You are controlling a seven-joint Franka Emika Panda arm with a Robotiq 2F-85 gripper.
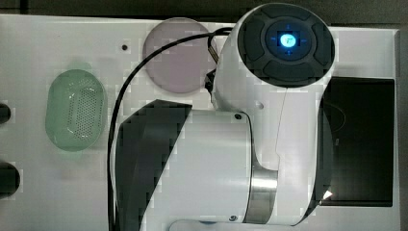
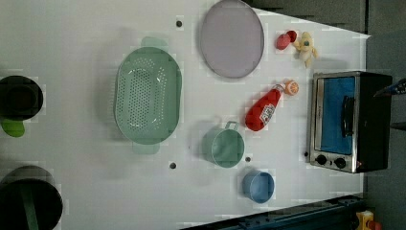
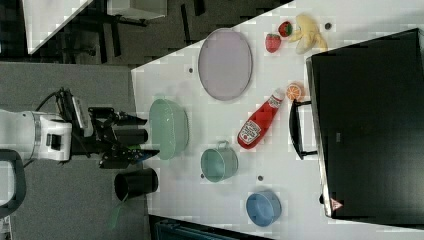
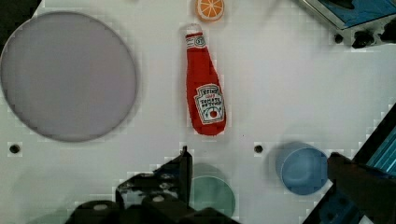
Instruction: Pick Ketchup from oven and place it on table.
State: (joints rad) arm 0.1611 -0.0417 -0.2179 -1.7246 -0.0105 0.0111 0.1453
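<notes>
1. White table (image 2: 72, 28) already carries the Ketchup; we judge the placing done.
2. Black oven (image 2: 349, 122), door shut, stands well beyond our jaws.
3. Ketchup (image 4: 204, 86) lies flat ahead of our gripper (image 3: 142, 142), whose jaws are spread, holding nothing.
</notes>
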